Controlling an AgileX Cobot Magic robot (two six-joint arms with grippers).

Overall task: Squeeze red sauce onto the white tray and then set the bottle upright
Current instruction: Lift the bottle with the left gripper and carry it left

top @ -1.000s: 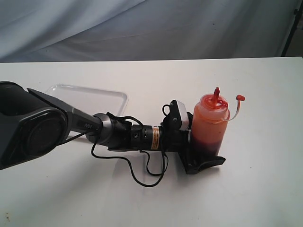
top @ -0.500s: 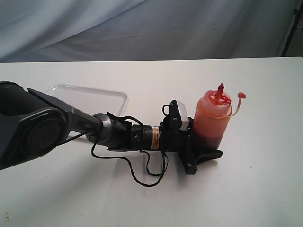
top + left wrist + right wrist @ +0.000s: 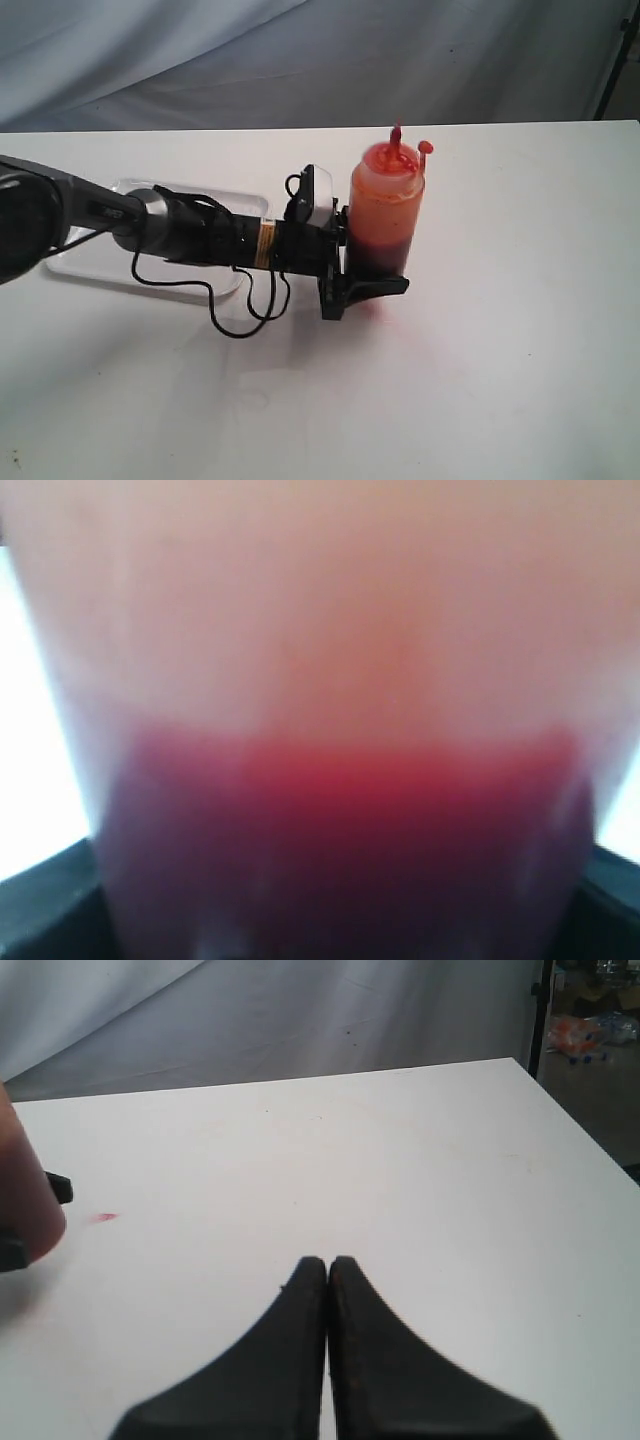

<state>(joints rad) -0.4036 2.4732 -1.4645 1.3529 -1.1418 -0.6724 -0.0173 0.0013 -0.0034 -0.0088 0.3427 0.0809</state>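
The bottle (image 3: pixel 385 215) is pinched upright near its base by the left tool (image 3: pixel 368 283), above the bench (image 3: pixel 500 350), near the white tray (image 3: pixel 230 200); the right tool (image 3: pixel 327 1290) is pressed together, empty.

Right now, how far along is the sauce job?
Done: nothing visible; what shows of the white tray looks clean. In hand: the left gripper holds the bottle upright beside the tray. Left: squeezing, then standing the bottle down. The right gripper is shut, empty.
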